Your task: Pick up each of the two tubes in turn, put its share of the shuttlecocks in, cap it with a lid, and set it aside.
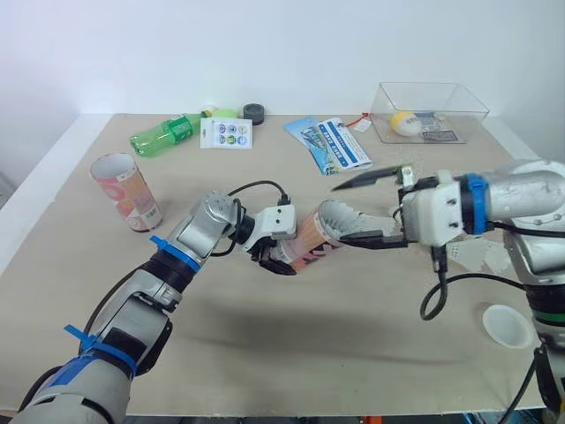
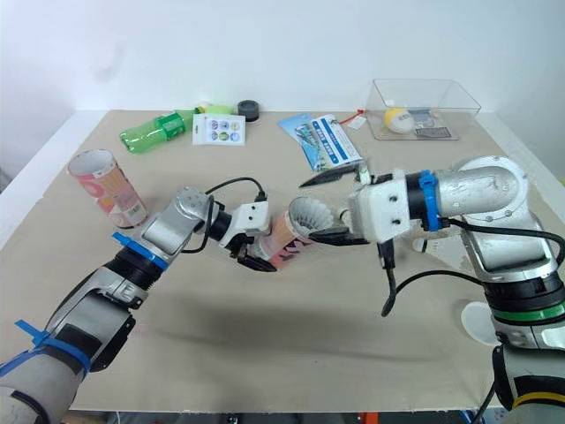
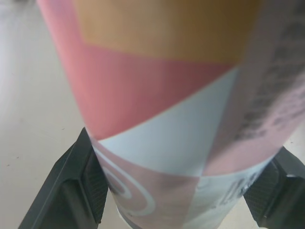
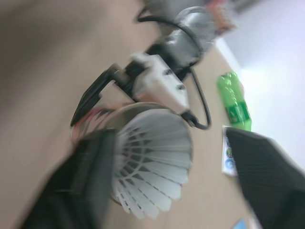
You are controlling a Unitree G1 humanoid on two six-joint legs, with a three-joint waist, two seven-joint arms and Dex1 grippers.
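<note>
Pink tube (image 1: pixel 311 237) tilts over the table's (image 1: pixel 265 353) middle, clamped in the left gripper (image 1: pixel 274 257). A shuttlecock (image 4: pixel 152 157) sits in its mouth, between the parted fingers of the right gripper (image 1: pixel 337 213). Second tube (image 1: pixel 126 190) stands near the left edge.

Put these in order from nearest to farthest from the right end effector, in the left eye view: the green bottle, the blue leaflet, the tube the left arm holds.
1. Held tube, its mouth at the right end effector.
2. Blue leaflet, just behind.
3. Green bottle, far back left.
</note>
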